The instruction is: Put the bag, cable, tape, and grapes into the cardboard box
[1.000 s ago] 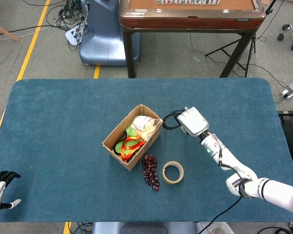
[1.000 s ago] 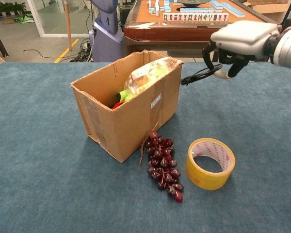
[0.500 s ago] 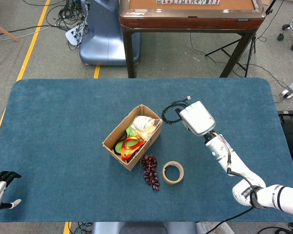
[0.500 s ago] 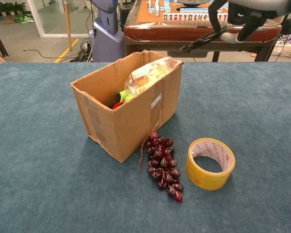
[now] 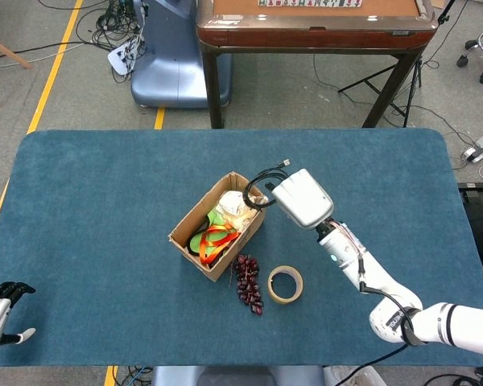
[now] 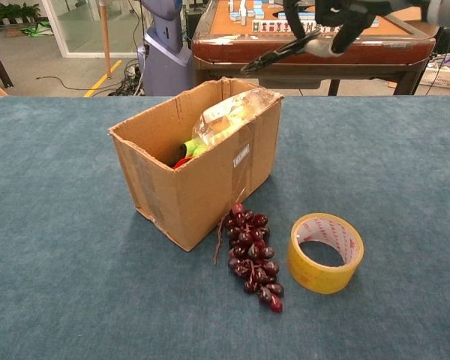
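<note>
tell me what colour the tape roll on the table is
Yellow. The tape shows best in the chest view, lying flat beside the grapes.

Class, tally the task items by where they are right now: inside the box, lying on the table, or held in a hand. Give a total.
In the box: 1, the bag
On the table: 2, the grapes and tape
Held: 1, the cable in the right hand
Total: 4

bright even indoor light, soft shadows, sharp pics
</note>
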Controlling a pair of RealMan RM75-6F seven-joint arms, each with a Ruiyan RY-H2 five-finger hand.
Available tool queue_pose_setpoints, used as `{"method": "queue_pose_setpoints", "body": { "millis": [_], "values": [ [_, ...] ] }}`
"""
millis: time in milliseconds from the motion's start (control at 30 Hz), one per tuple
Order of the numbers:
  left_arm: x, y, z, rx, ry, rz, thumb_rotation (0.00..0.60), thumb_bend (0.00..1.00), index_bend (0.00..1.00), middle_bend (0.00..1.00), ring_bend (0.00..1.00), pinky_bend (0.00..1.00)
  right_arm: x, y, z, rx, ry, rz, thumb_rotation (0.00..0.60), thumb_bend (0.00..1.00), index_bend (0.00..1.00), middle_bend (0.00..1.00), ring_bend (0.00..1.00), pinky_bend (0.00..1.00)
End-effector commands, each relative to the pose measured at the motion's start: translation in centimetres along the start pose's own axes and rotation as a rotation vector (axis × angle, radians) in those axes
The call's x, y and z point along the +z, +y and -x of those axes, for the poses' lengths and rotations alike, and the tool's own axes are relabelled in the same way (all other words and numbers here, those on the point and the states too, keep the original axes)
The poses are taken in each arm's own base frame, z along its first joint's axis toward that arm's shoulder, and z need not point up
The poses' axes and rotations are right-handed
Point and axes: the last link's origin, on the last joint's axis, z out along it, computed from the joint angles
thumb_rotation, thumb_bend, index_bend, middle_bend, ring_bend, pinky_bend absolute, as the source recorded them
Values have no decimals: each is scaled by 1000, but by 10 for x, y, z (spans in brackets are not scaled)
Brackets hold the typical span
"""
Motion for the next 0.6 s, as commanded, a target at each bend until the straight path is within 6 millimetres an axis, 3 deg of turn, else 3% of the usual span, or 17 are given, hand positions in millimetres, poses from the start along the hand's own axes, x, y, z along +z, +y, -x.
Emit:
{"method": "queue_pose_setpoints", "body": {
  "millis": [33, 300, 367, 433, 467, 600],
  "values": [
    [0, 0, -1, -3, 3, -1, 600, 100, 295, 245, 158, 400, 12, -13, 5, 1, -11, -32, 600, 441, 669, 1000, 1000, 1000],
    [-3, -1, -3, -12, 10, 2, 600, 100, 295, 245, 158, 400, 36, -40, 24, 62, -54, -94, 600, 432, 668, 1000, 1000, 1000],
    [-3, -1, -4, -12, 10, 1, 600, 100, 295, 245, 158, 400, 37, -42, 28, 66, -56, -105, 600, 334, 632, 1000, 1000, 1000],
    [-3, -2, -4, -14, 8, -2, 600, 100, 295, 245, 158, 400, 36, -43, 30, 68, -52, -115, 600, 125, 527, 1000, 1000, 1000],
    [-3, -3, -4, -15, 7, -4, 600, 100, 295, 245, 158, 400, 35, -43, 29, 73, -47, -117, 600, 67, 474, 1000, 1000, 1000],
    [-4, -4, -4, -15, 5, -10, 600, 100, 295, 245, 158, 400, 22, -40, 18, 93, -12, -129, 600, 14, 332, 1000, 1000, 1000]
  ]
}}
